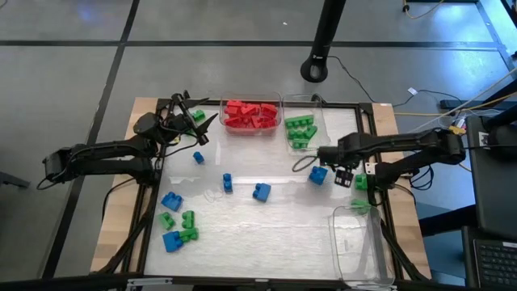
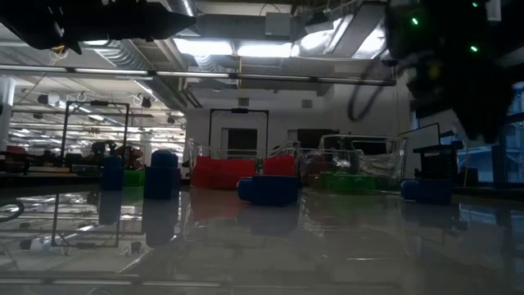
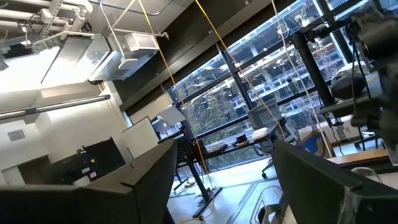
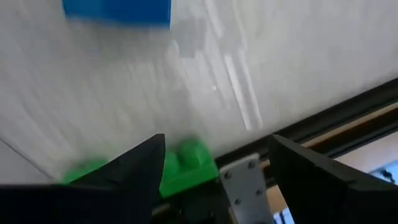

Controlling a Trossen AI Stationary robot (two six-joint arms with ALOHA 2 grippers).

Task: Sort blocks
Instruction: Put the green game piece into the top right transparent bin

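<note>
Blocks (image 1: pixel 250 115) in bin (image 1: pixel 279 100), others (image 1: pixel 178 220) on table (image 1: pixel 275 234)

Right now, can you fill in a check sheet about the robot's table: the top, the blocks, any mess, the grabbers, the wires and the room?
Surface: white table, glossy, dark-framed.
Job's things: red blocks in one clear bin, green blocks in the next; blue blocks and green ones loose on the table; empty clear bin at the near right corner.
Clutter: nothing seen.
Grippers: left gripper open, raised at the far left corner, empty; right gripper open, low by a green block at the table's right edge, beside a blue block.
Cables: on the floor beyond the table.
Surroundings: pole stand, desks, windows.
</note>
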